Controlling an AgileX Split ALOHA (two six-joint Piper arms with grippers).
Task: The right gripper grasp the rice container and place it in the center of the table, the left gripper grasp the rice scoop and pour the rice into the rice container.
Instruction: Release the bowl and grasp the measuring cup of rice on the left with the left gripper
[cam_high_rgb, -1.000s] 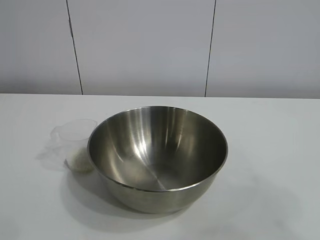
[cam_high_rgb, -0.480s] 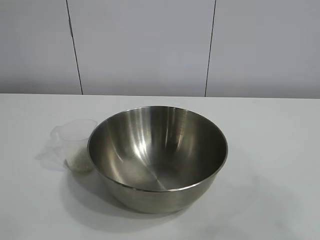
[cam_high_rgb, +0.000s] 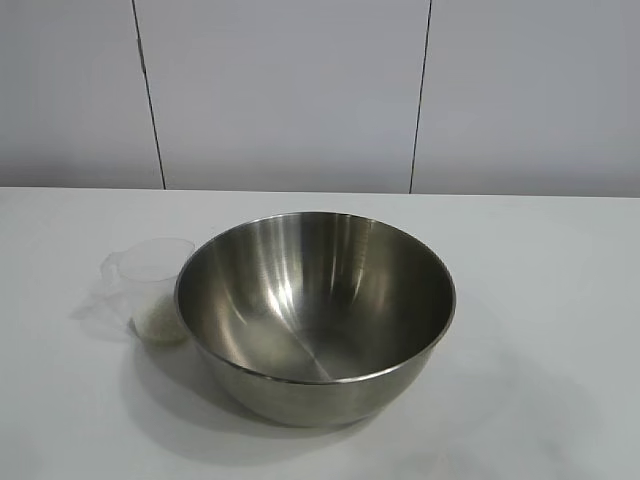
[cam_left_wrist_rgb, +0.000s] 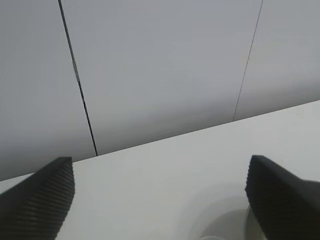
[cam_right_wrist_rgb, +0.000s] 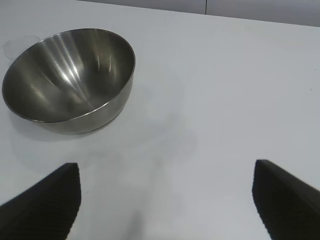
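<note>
Nothing on the table (cam_high_rgb: 560, 300) has shifted over the last second. The rice scoop (cam_high_rgb: 152, 290) stands upright just left of the rice container (cam_high_rgb: 316, 312), almost touching its wall, rice (cam_high_rgb: 160, 322) still inside, so no pour yet. Left gripper (cam_left_wrist_rgb: 160, 200) is spread wide and empty, aimed mostly at the wall. Right gripper (cam_right_wrist_rgb: 167, 200) is wide open and empty, well back from the container. Plenty of free table to the right; tight gap at the scoop.

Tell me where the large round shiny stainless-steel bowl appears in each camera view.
Exterior view: large round shiny stainless-steel bowl in the centre, beside the small clear plastic measuring cup.
Left wrist view: bowl not identifiable.
Right wrist view: bowl at upper left.
Shared landmark: flat white tabletop, also and.
</note>
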